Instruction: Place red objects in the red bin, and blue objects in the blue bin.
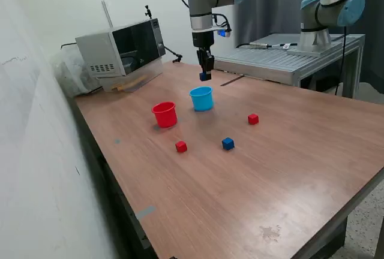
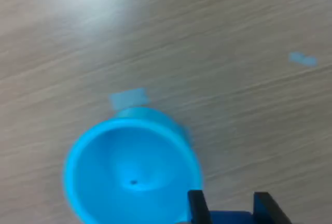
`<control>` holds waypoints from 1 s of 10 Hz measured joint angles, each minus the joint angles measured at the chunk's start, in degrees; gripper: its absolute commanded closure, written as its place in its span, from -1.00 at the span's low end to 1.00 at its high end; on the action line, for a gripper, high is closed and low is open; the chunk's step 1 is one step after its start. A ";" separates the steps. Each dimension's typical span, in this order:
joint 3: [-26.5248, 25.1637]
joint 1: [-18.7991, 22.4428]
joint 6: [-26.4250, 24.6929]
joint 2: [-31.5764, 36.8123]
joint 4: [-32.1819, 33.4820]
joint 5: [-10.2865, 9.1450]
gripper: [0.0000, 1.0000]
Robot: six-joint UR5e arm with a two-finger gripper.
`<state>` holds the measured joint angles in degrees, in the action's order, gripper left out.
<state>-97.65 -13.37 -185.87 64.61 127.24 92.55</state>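
One dark blue cube (image 1: pixel 204 77) is pinched in the end effector (image 1: pixel 205 74), above the light-blue cup (image 1: pixel 202 98). A second blue cube (image 1: pixel 228 144) and two red cubes (image 1: pixel 181 146) (image 1: pixel 253 119) lie on the worktop (image 1: pixel 288 169), near the one red cup (image 1: pixel 164 114).

Red cup (image 1: pixel 164 114) beside blue cup (image 1: pixel 202 98) (both upright), three cubes (image 1: pixel 228 144) on table
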 measured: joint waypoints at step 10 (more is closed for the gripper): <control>-1.32 0.52 0.96 3.30 -0.94 0.16 -1.00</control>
<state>-98.97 -12.85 -184.92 67.91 126.30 92.71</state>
